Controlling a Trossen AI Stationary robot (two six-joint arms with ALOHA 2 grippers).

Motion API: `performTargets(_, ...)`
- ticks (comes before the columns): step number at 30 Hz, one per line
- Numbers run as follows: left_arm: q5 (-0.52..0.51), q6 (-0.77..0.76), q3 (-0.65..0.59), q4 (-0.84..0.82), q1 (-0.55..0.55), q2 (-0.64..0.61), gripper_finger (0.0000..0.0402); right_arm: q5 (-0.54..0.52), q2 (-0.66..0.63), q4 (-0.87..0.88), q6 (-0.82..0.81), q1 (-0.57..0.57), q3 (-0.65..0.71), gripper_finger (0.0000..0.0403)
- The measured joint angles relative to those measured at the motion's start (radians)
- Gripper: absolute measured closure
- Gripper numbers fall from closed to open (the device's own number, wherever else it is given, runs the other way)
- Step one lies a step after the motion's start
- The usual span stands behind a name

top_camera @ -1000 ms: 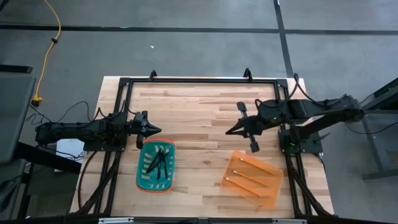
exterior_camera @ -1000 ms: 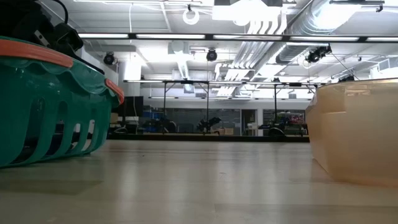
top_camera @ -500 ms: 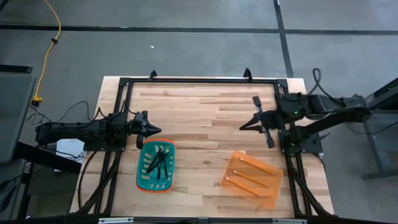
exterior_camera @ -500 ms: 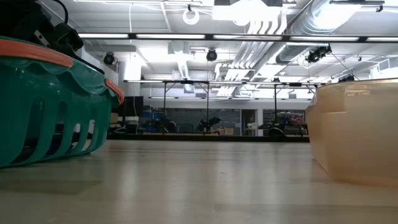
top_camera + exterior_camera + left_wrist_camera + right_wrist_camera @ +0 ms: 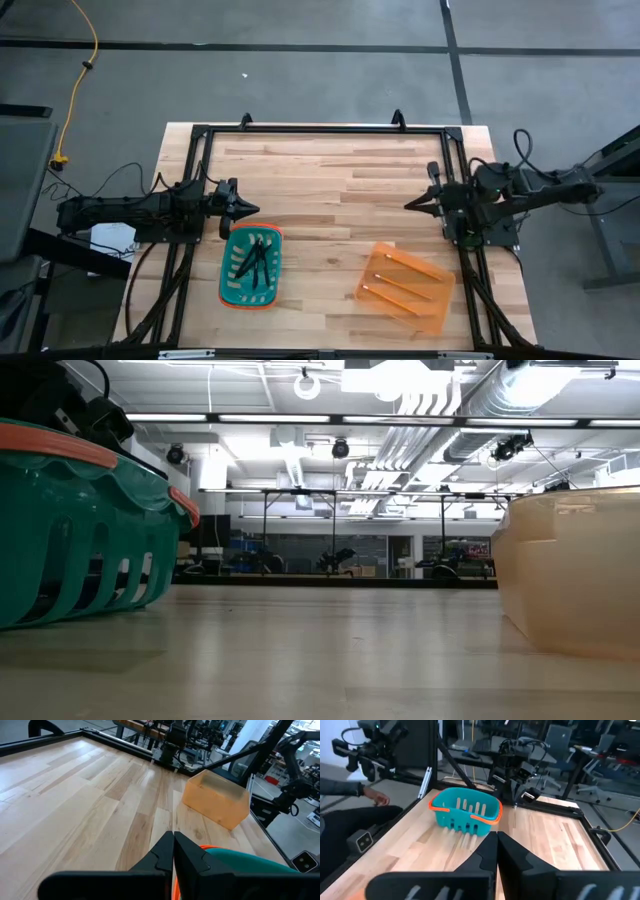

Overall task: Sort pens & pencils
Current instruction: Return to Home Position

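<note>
Three dark pens (image 5: 252,266) lie inside the teal basket (image 5: 250,292) near the table's near-left part. Three orange-yellow pencils (image 5: 402,282) lie in the translucent orange bin (image 5: 436,300) at the near right. My left gripper (image 5: 254,209) is shut, hovering just beyond the basket's far rim; its shut fingers (image 5: 173,851) show in the left wrist view. My right gripper (image 5: 408,206) is shut, near the table's right edge, beyond the bin; it shows shut (image 5: 496,846) in its wrist view. Neither holds anything.
A black metal frame (image 5: 320,128) runs around the wooden table. The basket (image 5: 70,530) and the bin (image 5: 570,570) stand at either side in the low view. Bare wood (image 5: 330,190) lies between the arms. A person's hand (image 5: 379,797) shows beyond the table in the right wrist view.
My right arm has drawn back toward the table's right edge, its gripper moving from the table's middle-right to beside the frame, staying shut. The left arm, basket, bin, pens and pencils have kept still.
</note>
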State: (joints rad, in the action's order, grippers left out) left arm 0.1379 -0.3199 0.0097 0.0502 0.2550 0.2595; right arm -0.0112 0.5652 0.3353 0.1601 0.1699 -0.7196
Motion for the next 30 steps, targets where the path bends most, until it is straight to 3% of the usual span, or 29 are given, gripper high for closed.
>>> performTargets(8, 0.000, 0.000, 0.000, 0.000, 0.000, 0.000, 0.0401, -0.046, -0.319, -0.032, -0.083, 0.000, 0.213, 0.0403)
performTargets(14, 0.000, 0.000, 0.000, 0.000, 0.000, 0.000, 0.0401, -0.075, -0.487, -0.116, -0.103, 0.000, 0.314, 0.0403)
performTargets(20, 0.000, 0.000, 0.000, 0.000, 0.000, 0.000, 0.0401, -0.329, -0.534, -0.332, -0.209, -0.001, 0.387, 0.0403)
performTargets(30, 0.000, 0.000, 0.000, 0.000, 0.000, 0.000, 0.0401, -0.273, -0.533, -0.623, -0.134, 0.000, 0.571, 0.0403)
